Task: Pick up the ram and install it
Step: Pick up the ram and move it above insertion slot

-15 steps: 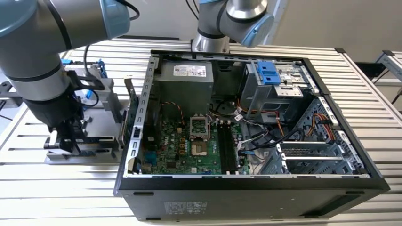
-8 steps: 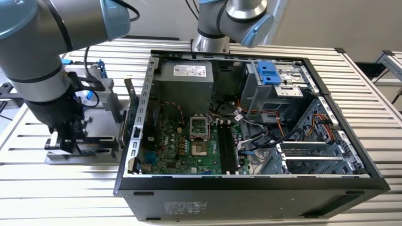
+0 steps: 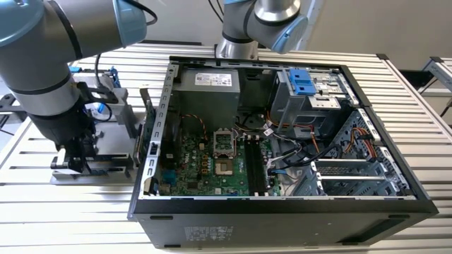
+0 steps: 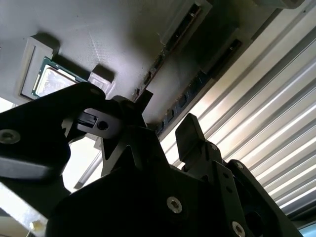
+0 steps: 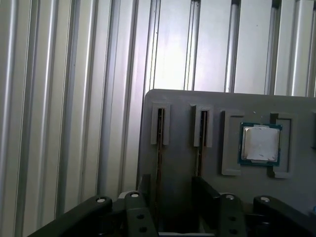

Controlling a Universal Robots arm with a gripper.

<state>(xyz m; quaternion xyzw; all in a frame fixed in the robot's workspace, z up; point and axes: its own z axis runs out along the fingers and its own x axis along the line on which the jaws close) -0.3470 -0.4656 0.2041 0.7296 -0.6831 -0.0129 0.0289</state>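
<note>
Black pincer [image 5: 173, 183] of the grey-and-blue robot arm [image 3: 42, 90] is closest to the lens in both wrist views. Its two fingers [image 5: 205, 195] stand spread, with a clear gap between them. Into this gap runs a narrow slot of a flat grey holder tray [image 5: 182, 123]. In the slot stands the ram [image 5: 159, 148], a thin dark stick seen on its edge. The fingers are at both its sides, but whether they touch it I cannot tell. Another slot just beside holds a second stick [image 5: 201, 143] of the same kind. Further along the tray lies a square silver processor chip [image 5: 260, 143] with a green rim. In the exterior view the pincer hangs low over this tray at the exterior view's left, on the ribbed aluminium desk [image 3: 413, 100]. Near the tray, to the exterior view's right of it, lies the open black computer case [image 3: 282, 214] with a green mainboard [image 3: 205, 164] inside.
</note>
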